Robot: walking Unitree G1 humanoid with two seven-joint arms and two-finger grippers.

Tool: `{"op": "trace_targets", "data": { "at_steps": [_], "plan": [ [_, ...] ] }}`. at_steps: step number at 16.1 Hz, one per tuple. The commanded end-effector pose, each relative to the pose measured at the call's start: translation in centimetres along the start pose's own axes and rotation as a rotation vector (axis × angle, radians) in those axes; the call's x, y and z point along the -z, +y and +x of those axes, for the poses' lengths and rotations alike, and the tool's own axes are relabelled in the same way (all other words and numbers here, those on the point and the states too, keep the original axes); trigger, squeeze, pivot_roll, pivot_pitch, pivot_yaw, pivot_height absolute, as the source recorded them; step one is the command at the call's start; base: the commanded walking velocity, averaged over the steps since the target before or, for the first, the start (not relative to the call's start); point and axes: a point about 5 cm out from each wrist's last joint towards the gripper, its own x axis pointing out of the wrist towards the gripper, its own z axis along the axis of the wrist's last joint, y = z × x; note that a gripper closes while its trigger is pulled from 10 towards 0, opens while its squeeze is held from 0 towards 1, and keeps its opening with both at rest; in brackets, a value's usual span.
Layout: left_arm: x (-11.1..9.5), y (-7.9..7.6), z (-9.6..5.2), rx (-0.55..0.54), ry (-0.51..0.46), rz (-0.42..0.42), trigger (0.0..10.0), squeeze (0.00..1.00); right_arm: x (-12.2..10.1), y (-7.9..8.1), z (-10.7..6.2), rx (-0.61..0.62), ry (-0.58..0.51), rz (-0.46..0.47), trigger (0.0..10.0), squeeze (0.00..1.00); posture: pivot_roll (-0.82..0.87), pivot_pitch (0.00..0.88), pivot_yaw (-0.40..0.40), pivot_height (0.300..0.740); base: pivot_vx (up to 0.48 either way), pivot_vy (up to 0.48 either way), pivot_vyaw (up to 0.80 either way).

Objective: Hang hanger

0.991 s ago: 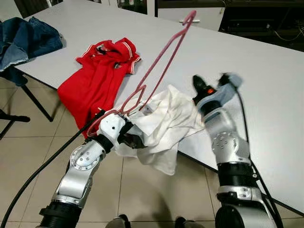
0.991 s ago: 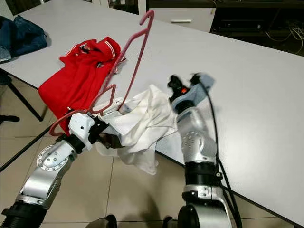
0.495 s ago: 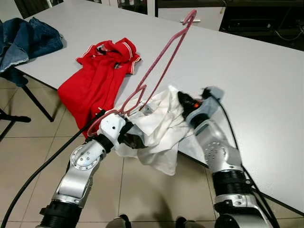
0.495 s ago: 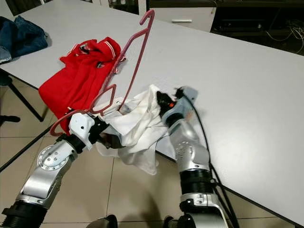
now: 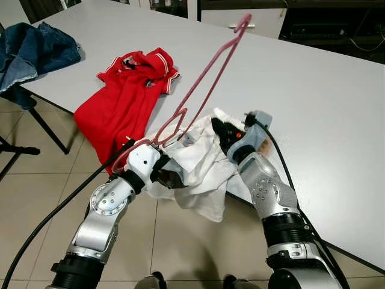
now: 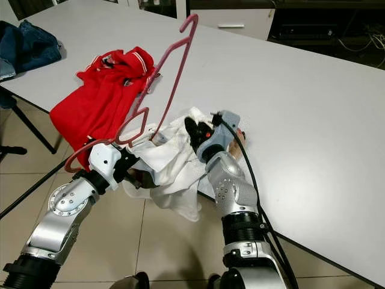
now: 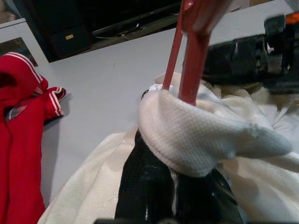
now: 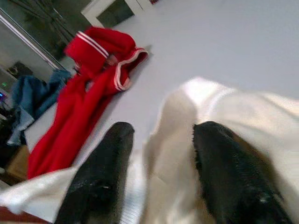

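Note:
A pink-red hanger slants up over the grey table, with one shoulder end at the top. My left gripper is shut on the hanger's lower end, just off the table's front edge. A white shirt is bunched over that end and droops past the edge. In the left wrist view, the black fingers pinch the hanger bar through a fold of white cloth. My right gripper is open on top of the shirt, and a ridge of white cloth lies between its fingers.
A red polo shirt lies on the table to the left, hanging over the edge. Blue jeans are piled at the far left. A black cable runs from the left arm down to the tiled floor.
My right gripper has swung left across the table and now sits on the white shirt beside the hanger. The left arm, hanger and shirt have stayed put.

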Motion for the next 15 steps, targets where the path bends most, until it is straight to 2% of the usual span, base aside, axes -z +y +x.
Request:
{"op": "trace_targets", "data": {
  "at_steps": [1,5,6,8,10,11,12,15],
  "plan": [
    [2.3,-0.8,-0.8,0.027,0.119,-0.040,10.0,0.00,0.1,0.2,0.1,0.000,0.004,-0.015,10.0,1.00,0.08,0.168,0.068,0.740,0.000,0.000,0.00],
    [2.3,-0.8,-0.8,0.029,0.120,-0.040,10.0,0.00,0.7,1.0,0.2,-0.051,0.040,-0.001,10.0,1.00,0.08,0.168,0.069,0.740,0.000,0.000,0.00],
    [2.3,-0.8,-0.8,0.030,0.120,-0.040,10.0,0.00,0.7,1.2,0.2,-0.064,0.041,0.001,10.0,0.88,0.08,0.170,0.072,0.740,0.000,0.000,0.00],
    [2.3,-0.8,-0.9,0.032,0.123,-0.039,10.0,0.00,0.7,2.0,0.2,-0.115,0.048,0.010,10.0,0.75,0.08,0.171,0.075,0.740,0.000,0.000,0.00],
    [2.3,-0.8,-1.0,0.032,0.125,-0.038,10.0,0.00,1.1,2.6,0.1,-0.156,0.072,0.010,10.0,0.55,0.08,0.172,0.078,0.740,0.000,0.000,0.00],
    [2.3,-0.7,-1.0,0.033,0.125,-0.037,10.0,0.00,1.5,3.1,0.0,-0.191,0.099,0.019,10.0,0.36,0.08,0.172,0.078,0.740,0.000,0.000,0.00],
    [2.3,-0.7,-1.0,0.033,0.125,-0.037,10.0,0.00,2.0,3.6,-0.1,-0.230,0.132,0.017,10.0,0.00,0.08,0.173,0.078,0.740,0.000,0.000,0.00],
    [2.3,-0.7,-1.0,0.033,0.125,-0.037,10.0,0.00,3.1,3.7,-0.3,-0.236,0.201,-0.001,10.0,0.00,0.08,0.175,0.076,0.740,0.000,0.000,0.00]
  ]
}}
